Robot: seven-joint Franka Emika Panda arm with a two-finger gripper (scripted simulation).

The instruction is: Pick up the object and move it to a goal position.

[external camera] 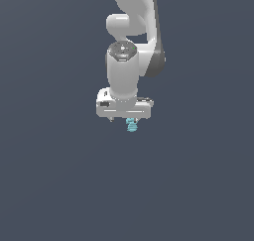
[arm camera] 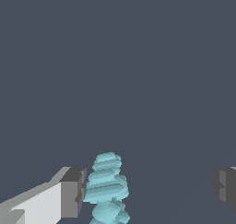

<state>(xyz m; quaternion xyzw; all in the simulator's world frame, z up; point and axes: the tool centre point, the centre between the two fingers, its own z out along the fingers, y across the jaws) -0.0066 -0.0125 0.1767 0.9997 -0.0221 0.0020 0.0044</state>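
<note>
In the exterior view the white arm (external camera: 130, 46) hangs straight down from the top of the frame, and the gripper (external camera: 124, 119) sits at its lower end as a broad white block. The object (external camera: 132, 125), a tiny light-cyan ridged piece, pokes out just below that block, slightly toward the exterior view's right of its middle. From here the fingers are almost hidden under the block, so their spacing cannot be read.

The wrist view fills that gap. The gripper (arm camera: 147, 191) has its jaws spread wide: one finger pad (arm camera: 73, 192) stands just beside the object (arm camera: 107, 191), apparently touching its ridged side, while the other pad (arm camera: 225, 189) is well apart from it at the opposite edge of the picture. The object looks like a stack of cyan discs, tapering toward one end.

The surroundings are a plain, flat dark slate-blue in both views; no edge between surface and backdrop can be made out.
</note>
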